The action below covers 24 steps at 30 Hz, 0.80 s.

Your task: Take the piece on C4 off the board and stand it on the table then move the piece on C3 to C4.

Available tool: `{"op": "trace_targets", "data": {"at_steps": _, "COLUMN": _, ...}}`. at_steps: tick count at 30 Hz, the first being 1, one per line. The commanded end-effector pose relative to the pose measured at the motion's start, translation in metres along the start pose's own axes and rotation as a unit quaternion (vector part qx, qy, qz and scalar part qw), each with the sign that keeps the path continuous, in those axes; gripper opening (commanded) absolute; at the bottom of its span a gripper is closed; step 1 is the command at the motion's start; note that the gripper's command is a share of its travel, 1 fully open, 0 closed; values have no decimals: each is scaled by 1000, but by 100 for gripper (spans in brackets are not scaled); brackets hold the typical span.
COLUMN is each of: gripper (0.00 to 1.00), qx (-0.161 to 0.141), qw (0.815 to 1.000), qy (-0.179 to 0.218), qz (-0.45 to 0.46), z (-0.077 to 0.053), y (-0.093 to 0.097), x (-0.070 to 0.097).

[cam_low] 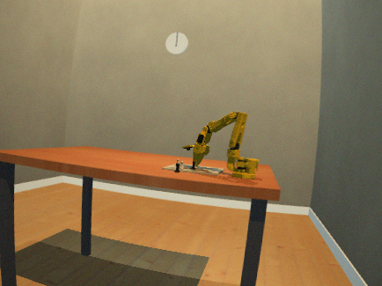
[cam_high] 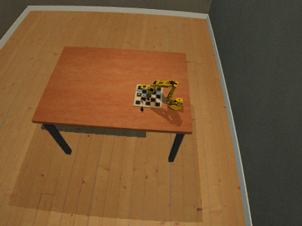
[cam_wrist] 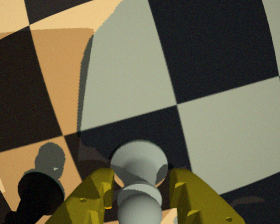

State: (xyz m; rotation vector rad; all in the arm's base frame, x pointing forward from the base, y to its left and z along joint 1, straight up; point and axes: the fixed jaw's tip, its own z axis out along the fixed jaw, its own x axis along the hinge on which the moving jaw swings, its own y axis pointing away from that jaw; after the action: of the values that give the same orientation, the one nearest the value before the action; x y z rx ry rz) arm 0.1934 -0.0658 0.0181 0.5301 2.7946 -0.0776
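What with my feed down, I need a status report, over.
Gripper low over board, jaws narrowly apart. Pale pawn between them, not clamped. Black piece close beside one jaw.

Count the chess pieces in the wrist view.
2: a pale pawn standing inside the pincer, and a black piece at the lower left beside it. Others may sit outside the frame.
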Motion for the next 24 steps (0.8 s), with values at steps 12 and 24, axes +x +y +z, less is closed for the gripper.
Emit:
{"op": "trace_targets", "data": {"at_steps": 12, "gripper": 9, "qx": 1, "qw": 1000, "qy": 9, "qz": -2, "z": 1, "y": -1, "x": 3}}
{"op": "trace_targets", "data": {"at_steps": 24, "gripper": 9, "qx": 0, "qw": 1000, "qy": 8, "qz": -2, "z": 0, "y": -1, "x": 3}}
